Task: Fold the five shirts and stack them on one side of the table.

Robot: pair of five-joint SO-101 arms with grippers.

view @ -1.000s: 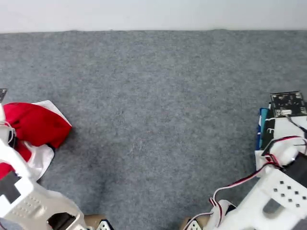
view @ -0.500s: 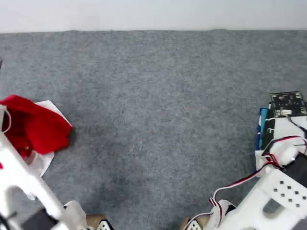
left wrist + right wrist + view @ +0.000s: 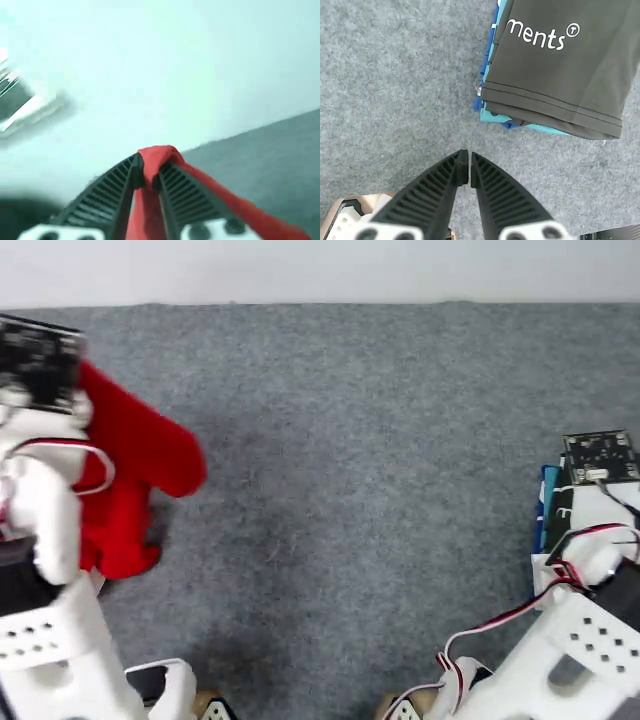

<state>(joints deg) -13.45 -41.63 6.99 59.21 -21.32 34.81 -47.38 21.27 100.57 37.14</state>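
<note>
Since a second ago the left arm (image 3: 45, 510) has swung up from the table's near-left edge, hauling the red shirt (image 3: 140, 455) with it. Its left gripper (image 3: 147, 167) pinches a bunched fold of the cloth; the rest trails from that pinch back toward the robot's base, and the lower end seems to touch the table (image 3: 380, 440), though the arm hides that spot. Bare table for spreading lies to the shirt's right. The right gripper (image 3: 469, 165) is pressed together on nothing, just beside the stack of folded shirts (image 3: 560, 75), well apart from the red one, so the left arm is nearer
</note>
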